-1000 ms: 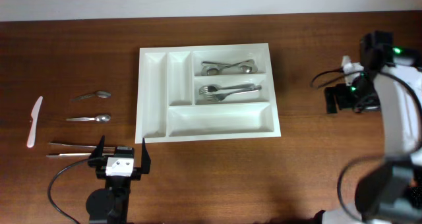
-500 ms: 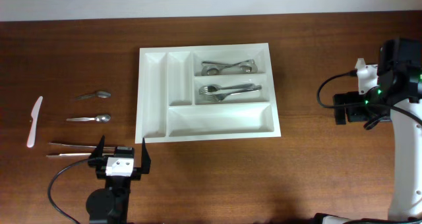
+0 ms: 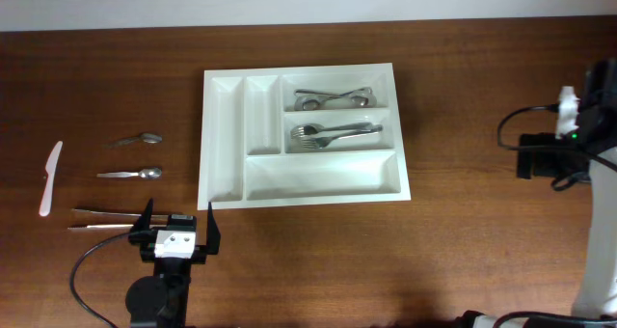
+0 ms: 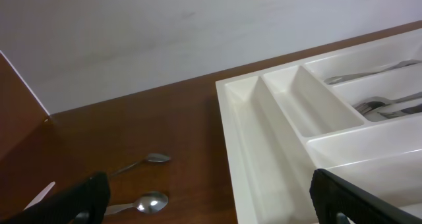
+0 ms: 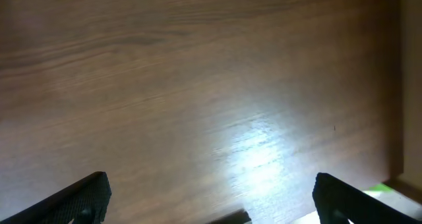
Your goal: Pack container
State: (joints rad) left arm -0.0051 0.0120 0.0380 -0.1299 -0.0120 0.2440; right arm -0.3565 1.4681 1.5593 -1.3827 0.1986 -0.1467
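Overhead view: white cutlery tray [image 3: 224, 135] sits mid-worktop [image 3: 463, 68], with spoons [image 3: 333, 99] in its top long compartment and forks [image 3: 337, 132] in the middle one.
Left tool [image 3: 177, 214]: spread wide, empty, just off the tray's near-left corner.
Right tool [image 5: 211, 192]: spread wide, empty, over bare wood.
Loose, left of tray: upper spoon [image 3: 137, 138], lower spoon [image 3: 130, 174], white plastic knife [image 3: 49, 178].

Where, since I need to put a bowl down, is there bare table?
Widest: bare wood between the tray and the right arm. Also free: the strip between the tray and the near edge, right of the left gripper, and the strip along the far edge. Crowded: left of the tray, with two spoons, a white knife and long metal pieces.
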